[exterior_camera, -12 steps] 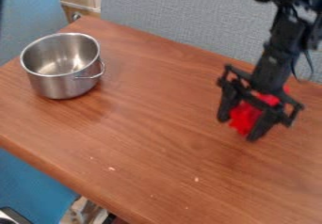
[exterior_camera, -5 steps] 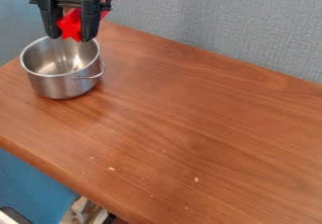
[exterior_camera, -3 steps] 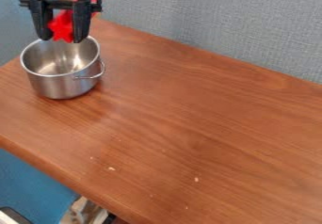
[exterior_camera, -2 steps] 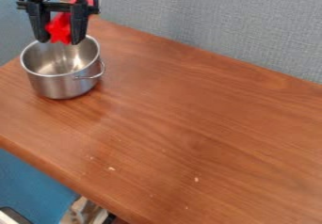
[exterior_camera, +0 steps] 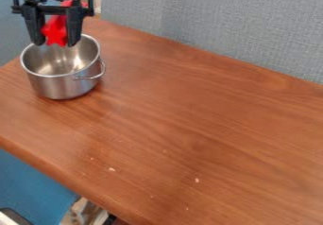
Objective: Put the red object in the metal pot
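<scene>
A wooden table (exterior_camera: 190,115) with reddish-brown grain carries the metal pot (exterior_camera: 60,66), which stands upright near its far left corner, small handle facing right.

The scene is evenly and fairly brightly lit, with soft, diffuse light and no hard-edged shadows. The picture is small and coarse, so fine detail is mushy throughout. The wooden table (exterior_camera: 190,125) shows a pale, broad sheen across its middle and toward the right edge, while its near left edge is darker. The metal pot (exterior_camera: 60,66) near the table's far left corner catches bright glare on its rim and inner wall and casts only a faint shadow at its base. The gripper (exterior_camera: 53,28) above it is dark and slightly smeared, its outlines indistinct. No bending of straight edges is evident.
</scene>
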